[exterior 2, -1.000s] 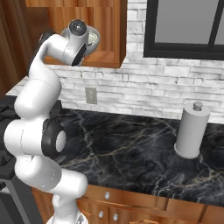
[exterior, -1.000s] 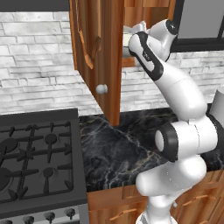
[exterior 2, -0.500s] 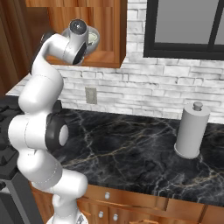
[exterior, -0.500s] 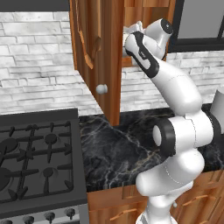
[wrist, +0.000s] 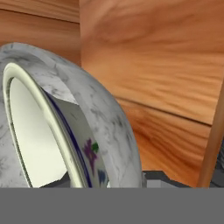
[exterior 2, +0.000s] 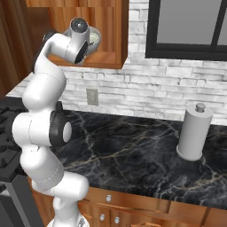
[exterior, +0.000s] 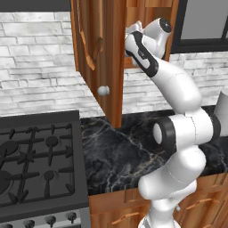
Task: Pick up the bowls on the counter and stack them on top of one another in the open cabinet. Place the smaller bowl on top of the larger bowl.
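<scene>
The larger bowl (wrist: pixel 109 118), speckled grey-white, stands on the shelf of the open cabinet (exterior 2: pixel 108 26), and its rim shows past my hand (exterior 2: pixel 94 39). The smaller bowl (wrist: pixel 35 140), cream with a smooth inside, sits nested in it. My gripper (wrist: pixel 103 181) is up at the shelf, right against the bowls. The cream bowl's wall runs down between the jaws, whose tips are mostly hidden at the bottom edge. In the left base view my hand (exterior: pixel 141 38) reaches in past the open door (exterior: pixel 100 53).
The door's silver knob (exterior: pixel 103 90) juts out at the left of my arm. Below lies the black marble counter (exterior 2: pixel 133 146), with a grey paper-towel roll (exterior 2: pixel 194 133) at the right and the gas stove (exterior: pixel 35 164) at the left. A dark window (exterior 2: pixel 190 26) is right of the cabinet.
My hand has shifted slightly upward at the shelf. The bowls stay in place in the cabinet.
</scene>
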Robot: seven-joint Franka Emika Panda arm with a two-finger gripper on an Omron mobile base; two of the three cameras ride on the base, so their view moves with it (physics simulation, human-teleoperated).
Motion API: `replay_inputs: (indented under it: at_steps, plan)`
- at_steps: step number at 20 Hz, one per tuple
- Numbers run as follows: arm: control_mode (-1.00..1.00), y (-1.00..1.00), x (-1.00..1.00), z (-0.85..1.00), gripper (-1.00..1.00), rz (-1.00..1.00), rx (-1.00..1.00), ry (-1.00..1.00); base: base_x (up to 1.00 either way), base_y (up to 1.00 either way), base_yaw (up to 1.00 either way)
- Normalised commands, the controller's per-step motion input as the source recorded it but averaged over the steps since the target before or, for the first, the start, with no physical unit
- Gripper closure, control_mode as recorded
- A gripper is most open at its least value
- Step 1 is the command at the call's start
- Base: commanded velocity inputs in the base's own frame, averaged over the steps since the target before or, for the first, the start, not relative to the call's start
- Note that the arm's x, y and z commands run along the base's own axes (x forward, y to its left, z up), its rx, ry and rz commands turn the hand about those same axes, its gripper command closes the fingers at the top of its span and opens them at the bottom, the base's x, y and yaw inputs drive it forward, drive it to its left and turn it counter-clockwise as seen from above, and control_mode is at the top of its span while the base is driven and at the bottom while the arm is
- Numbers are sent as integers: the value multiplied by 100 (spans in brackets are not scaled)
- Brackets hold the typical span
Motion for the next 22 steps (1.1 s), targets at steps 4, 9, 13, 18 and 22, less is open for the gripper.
replay_inputs:
  at_steps: [4, 9, 13, 18, 22]
  plan:
    - [-100, 6, 15, -3, 100, 0, -2, 3, 0, 0, 0]
    - [-100, 7, 7, -10, 100, 0, -3, 2, 0, 0, 0]
    - [-100, 8, 1, -8, -100, 0, -2, 1, 0, 0, 0]
    - [-100, 6, 2, -4, -100, 0, -2, 0, 0, 0, 0]
    - [-100, 4, 1, -1, -100, 0, -1, 0, 0, 0, 0]
